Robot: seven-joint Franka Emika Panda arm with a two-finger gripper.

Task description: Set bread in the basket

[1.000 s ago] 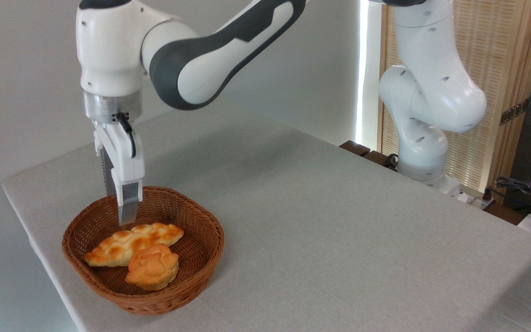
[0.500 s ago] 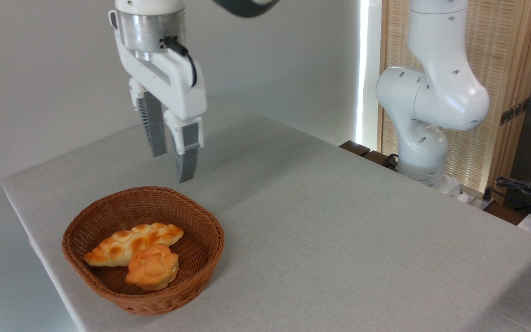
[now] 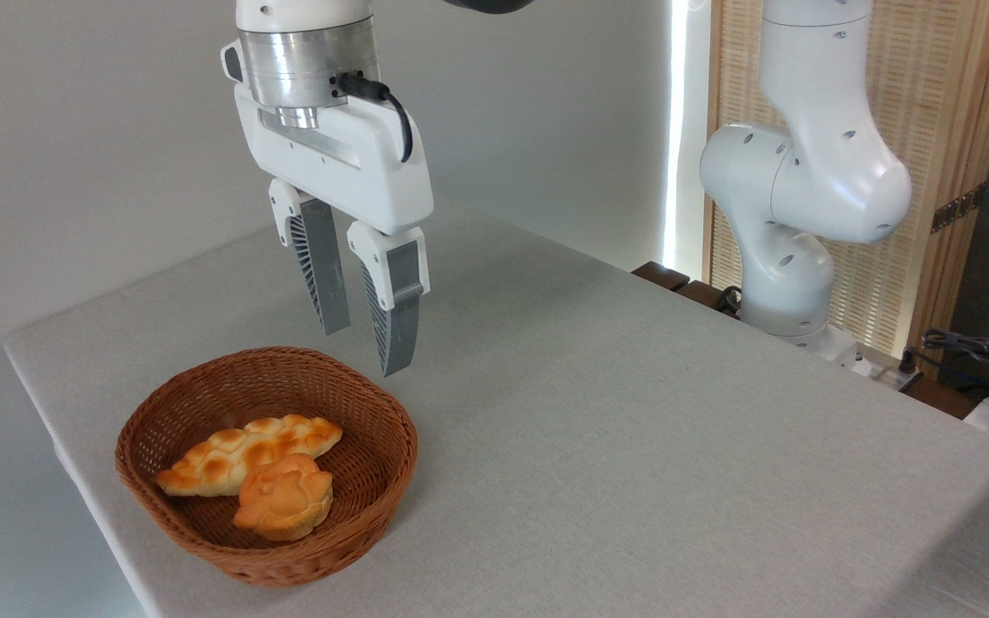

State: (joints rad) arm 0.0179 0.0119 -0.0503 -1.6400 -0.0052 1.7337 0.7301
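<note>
Braided loaf (image 3: 247,452) lies inside wicker basket (image 3: 391,446), flat on the basket floor, long axis running lower left to upper right. Small knotted bun (image 3: 283,508) sits in same basket, touching loaf's front side and partly overlapping it.

Gripper (image 3: 364,335) hangs above basket's back-right rim, well clear of loaf; fingers apart, nothing held betw. them. Arm base (image 3: 786,283) stands far right of basket, at table edge. Grey table (image 3: 632,446) bare right of basket.

Step in hand, as judged: placement appears done, loaf in basket and released; gripper at post-release height. Task reads as complete or v. near it.

Next move calls for: clearing arm away from basket w/o dipping toward rim. No regrasp needed, loaf looks settled. Risk low; only a finger clipping the rim on a low sideways pass.
</note>
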